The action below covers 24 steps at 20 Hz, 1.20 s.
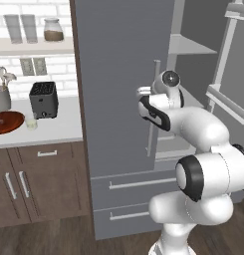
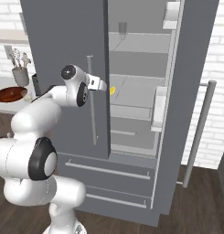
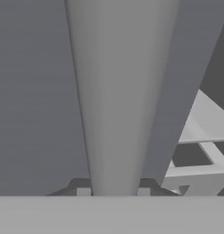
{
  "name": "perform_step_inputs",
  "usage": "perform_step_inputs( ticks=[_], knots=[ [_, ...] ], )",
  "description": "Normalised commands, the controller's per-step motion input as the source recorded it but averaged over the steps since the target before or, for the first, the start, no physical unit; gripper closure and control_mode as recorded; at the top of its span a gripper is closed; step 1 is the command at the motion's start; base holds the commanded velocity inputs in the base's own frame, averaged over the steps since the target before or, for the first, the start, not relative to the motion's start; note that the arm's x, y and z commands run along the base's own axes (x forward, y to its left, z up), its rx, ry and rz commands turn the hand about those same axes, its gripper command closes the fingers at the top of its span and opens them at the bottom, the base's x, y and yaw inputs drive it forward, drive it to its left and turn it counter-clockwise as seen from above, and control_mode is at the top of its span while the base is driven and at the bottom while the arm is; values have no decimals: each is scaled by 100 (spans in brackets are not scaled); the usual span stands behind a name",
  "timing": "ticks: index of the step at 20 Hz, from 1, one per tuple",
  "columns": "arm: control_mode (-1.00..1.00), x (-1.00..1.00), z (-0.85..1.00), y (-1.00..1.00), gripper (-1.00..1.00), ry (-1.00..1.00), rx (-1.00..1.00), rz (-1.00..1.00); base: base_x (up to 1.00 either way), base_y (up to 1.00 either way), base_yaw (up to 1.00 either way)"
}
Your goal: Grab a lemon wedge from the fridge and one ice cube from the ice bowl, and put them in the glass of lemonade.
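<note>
- Ice bowl sat on the surface, far left; lemonade glass just beside it, by the toaster.
- Pincer was at the left fridge door's handle, fingers either side; grip state unclear.
- Lemon wedge lay on a fridge shelf; right door open.

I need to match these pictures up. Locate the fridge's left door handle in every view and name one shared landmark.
Left base view: the left door handle stands upright right of centre, its middle hidden by the arm.
Right base view: it stands left of centre, near the door's edge.
Hand view: it is the wide upright bar in the middle.
Shared landmark: the closed grey door behind it.
</note>
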Motion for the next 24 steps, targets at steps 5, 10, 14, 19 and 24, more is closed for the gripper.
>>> perform_step_inputs(
  ticks=[5, 10, 14, 19, 24],
  knots=[
    [-100, -1, 0, 40, 100, -2, 0, 0, 0, 0, 0],
    [-100, -37, 6, 58, 100, -9, 0, 0, 0, 0, 0],
    [-100, -71, 30, 55, 100, -6, 0, 2, 0, 0, 0],
    [-100, -95, 59, 55, 100, 0, 0, 6, 0, 0, 0],
    [-100, -100, 76, 49, 100, 1, -3, 15, 0, 0, 0]
  ],
)
